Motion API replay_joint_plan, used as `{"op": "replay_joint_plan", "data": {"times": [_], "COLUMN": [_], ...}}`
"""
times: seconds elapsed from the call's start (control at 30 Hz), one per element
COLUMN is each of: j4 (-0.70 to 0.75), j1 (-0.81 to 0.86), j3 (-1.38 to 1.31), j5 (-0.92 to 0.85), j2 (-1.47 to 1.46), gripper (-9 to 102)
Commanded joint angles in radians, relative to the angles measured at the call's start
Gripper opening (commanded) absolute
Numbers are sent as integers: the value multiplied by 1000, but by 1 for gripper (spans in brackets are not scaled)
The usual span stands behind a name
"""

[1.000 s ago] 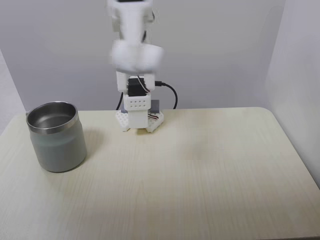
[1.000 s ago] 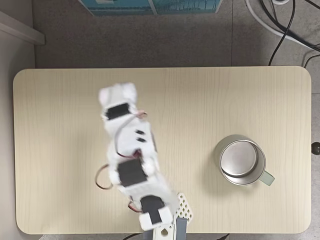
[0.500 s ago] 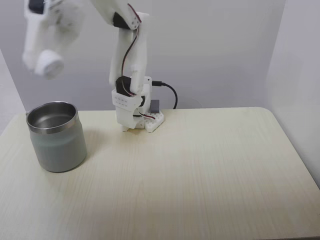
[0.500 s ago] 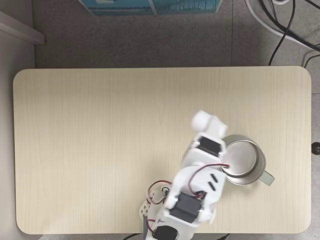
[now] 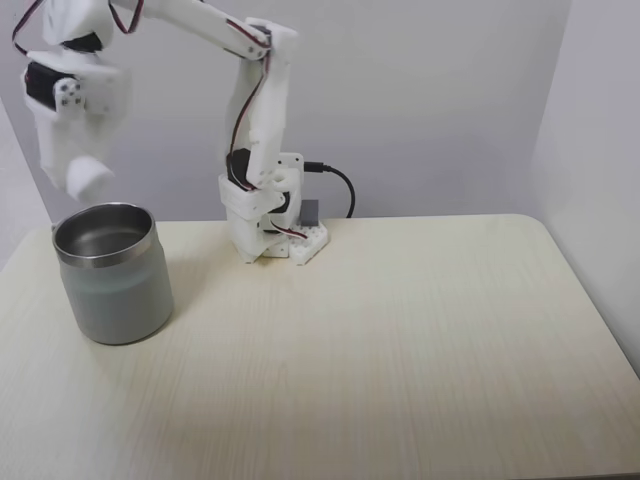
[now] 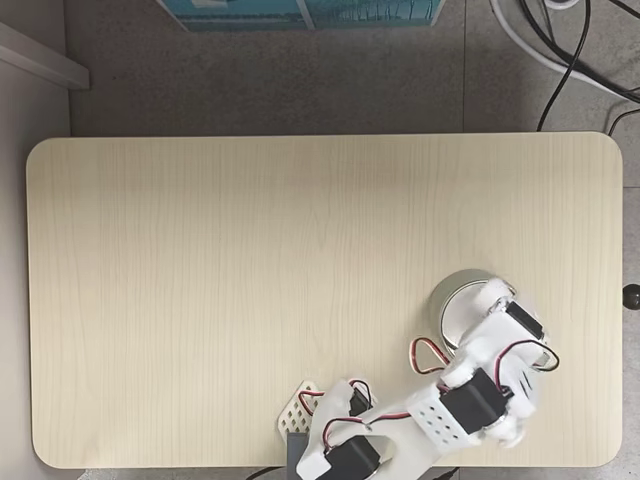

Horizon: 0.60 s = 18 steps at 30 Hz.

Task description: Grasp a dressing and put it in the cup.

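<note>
The cup (image 5: 112,272), a squat brushed-steel tumbler, stands on the table's left side in a fixed view from the front. Just above its rim hangs the dressing (image 5: 88,177), a small white soft roll. My white gripper (image 5: 80,182) points down and is shut on it. In a fixed view from above, the cup (image 6: 450,302) shows its left rim. The arm covers the rest of it. There the gripper (image 6: 496,303) sits over the cup's mouth, with the dressing (image 6: 493,294) a rounded white end at its tip.
The arm's base (image 5: 270,238) is bolted at the table's back edge, with a black cable (image 5: 340,182) behind it. Bare wooden tabletop (image 6: 250,260) spreads away from the cup. A blue box (image 6: 300,12) and cables (image 6: 565,50) lie on the floor beyond the table.
The arm has swung with the dressing from over the middle of the table across to the cup. The gripper has come down closer to the cup's rim.
</note>
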Motion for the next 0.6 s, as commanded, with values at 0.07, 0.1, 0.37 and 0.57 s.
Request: {"op": "replay_joint_plan", "data": {"times": [0.07,0.1,0.37,0.57], "j4": [-87,-100,-166,-170], "j1": [55,69,97,91], "j3": [-161,-183,-270,-282], "j5": [-67,-83,-103,-95], "j2": [-72,-80,-129,-161], "gripper": [0,0,0,10]}}
